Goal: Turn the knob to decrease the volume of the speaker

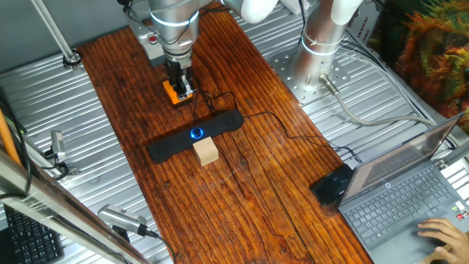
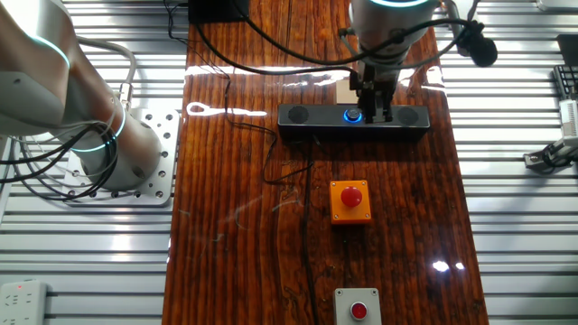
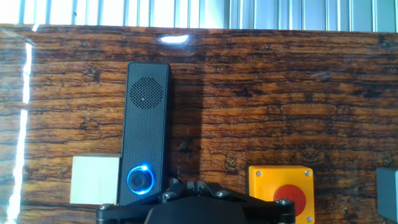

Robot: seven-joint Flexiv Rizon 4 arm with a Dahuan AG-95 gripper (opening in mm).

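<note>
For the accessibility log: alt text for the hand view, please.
Looking down on a wooden table: a black speaker lies lengthwise, its blue-lit knob near the bottom edge. A tan block sits left of it and an orange-housed red button to the right.

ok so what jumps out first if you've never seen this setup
The knob glowing blue at the middle of the black speaker lying across the dark wooden table. Next, the red button on its orange box, on the side of the speaker away from the small wooden block. The gripper hangs above the table, somewhere between the knob and that box.
</note>
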